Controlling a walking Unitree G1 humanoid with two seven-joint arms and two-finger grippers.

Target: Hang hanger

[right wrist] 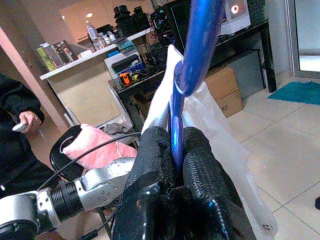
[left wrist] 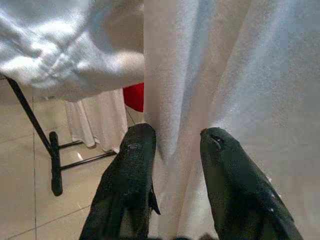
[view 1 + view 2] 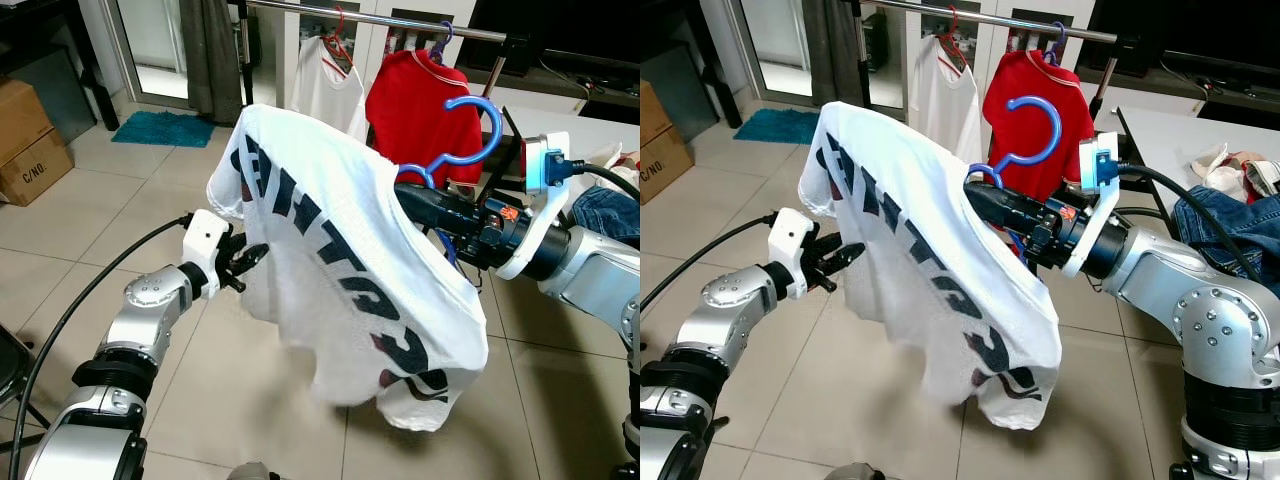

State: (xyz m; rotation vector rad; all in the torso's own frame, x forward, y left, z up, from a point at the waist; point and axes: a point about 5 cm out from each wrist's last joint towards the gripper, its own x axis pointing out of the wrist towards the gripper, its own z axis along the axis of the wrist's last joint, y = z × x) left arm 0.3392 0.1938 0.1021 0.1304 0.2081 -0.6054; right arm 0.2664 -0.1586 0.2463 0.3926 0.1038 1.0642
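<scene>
From the head views, the right gripper [image 3: 985, 200] has its fingers clenched on the blue hanger [image 3: 1032, 130], whose hook curls up free above the arm, short of the rail [image 3: 980, 18] behind. A white shirt [image 3: 930, 270] with dark lettering drapes over the hanger, its hem hanging loose above the tiled floor [image 3: 760, 380]. The left gripper [image 3: 250, 262] sits at the shirt's near side edge, just below the sleeve. On the rail hang a red shirt [image 3: 420, 110] and a white top [image 3: 325, 90], with bare rail to their left. A worktop [image 3: 1180, 130] at the right carries jeans [image 3: 1230, 220] and other clothes. A teal mat [image 3: 165, 128] and cardboard boxes [image 3: 30, 140] lie well back at the left, leaving open floor between. In the left wrist view, the fingers [image 2: 130, 185] stand apart with a fold of white cloth between them; I cannot tell whether they grip it. In the right wrist view, the fingers [image 1: 202, 182] press together on the hanger's thin blue stem, the cloth bunched just beyond, and a person [image 1: 17, 135] in dark clothes stands at the side.
</scene>
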